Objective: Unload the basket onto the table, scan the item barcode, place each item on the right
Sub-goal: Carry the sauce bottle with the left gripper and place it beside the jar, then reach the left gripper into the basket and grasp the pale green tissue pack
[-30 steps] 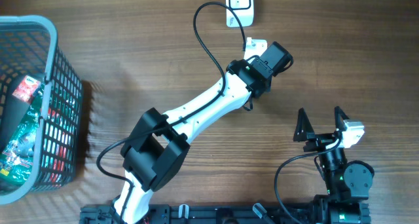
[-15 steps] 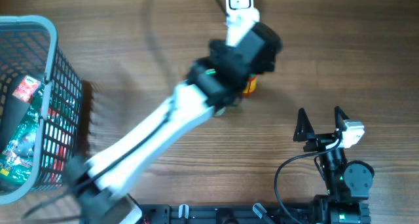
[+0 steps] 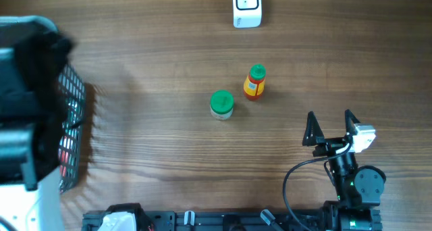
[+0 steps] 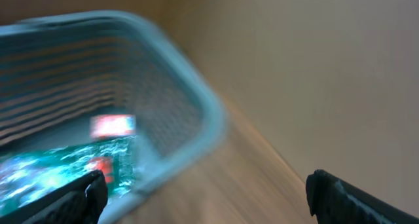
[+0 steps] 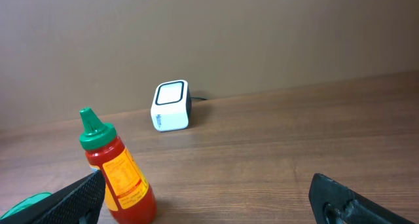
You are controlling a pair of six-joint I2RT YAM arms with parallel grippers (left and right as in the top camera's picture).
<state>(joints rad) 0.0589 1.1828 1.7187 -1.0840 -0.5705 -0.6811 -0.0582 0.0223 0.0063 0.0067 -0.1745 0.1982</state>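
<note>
A second ago the left arm (image 3: 27,123) reached across the worktop (image 3: 155,69) to the scanner (image 3: 246,7). Now it has swung away to the far left and looms over the basket (image 3: 73,123). The left hand (image 4: 206,191) has gone from part-closed to fully spread, with nothing between its fingers. What it let go of appears to be the red sauce bottle (image 3: 254,82), which stands upright with its green cap on, in front of the scanner but apart from it. A green-lidded jar (image 3: 221,104) sits near the bottle without touching it. My reading is that the bottle has had its pass at the scanner and the arm is going to the basket for the next item. The right hand (image 3: 331,126) has not moved; it is wide open, empty, and parked near the front edge.

Much is hard to make out. From overhead the left arm is a dark blur covering most of the basket. The left wrist view is smeared by motion, so the green packets (image 4: 59,168) inside cannot be told apart. No barcode is legible anywhere, and the right wrist view cuts off all but a sliver of the jar.
</note>
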